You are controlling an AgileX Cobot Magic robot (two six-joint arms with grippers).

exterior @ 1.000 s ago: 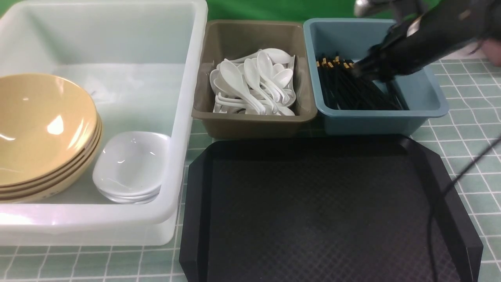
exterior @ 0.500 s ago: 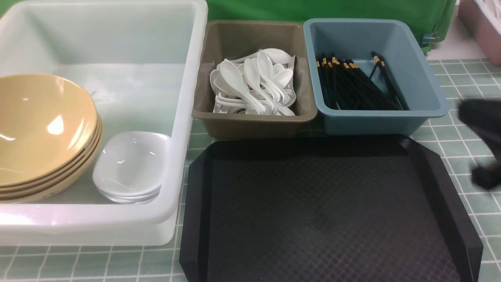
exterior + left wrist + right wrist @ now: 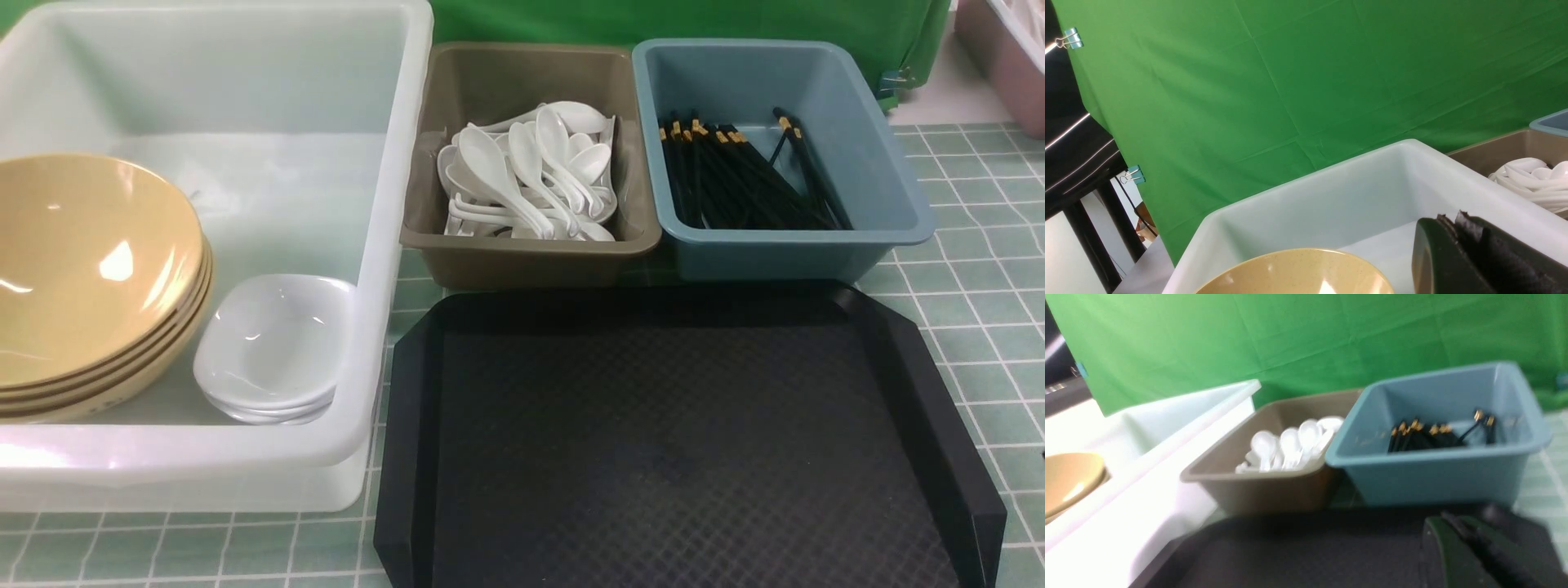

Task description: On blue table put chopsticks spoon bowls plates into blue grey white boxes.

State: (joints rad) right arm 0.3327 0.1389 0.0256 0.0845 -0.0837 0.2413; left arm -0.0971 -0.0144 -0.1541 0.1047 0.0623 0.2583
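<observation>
Chopsticks [image 3: 747,184] in blue box [image 3: 898,204] | tray [image 3: 678,433] bare | both pincers together, holding nothing | risk: swinging arm knocks box rim

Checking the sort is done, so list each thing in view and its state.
bowls: stacked in white tub
plates: stacked beside bowls, same tub
spoons: piled in grey bin
chopsticks: in blue bin
black tray: bare
left gripper: shut
right gripper: shut

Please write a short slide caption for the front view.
Bowls, plates, spoons and chopsticks sorted into bins.
</observation>
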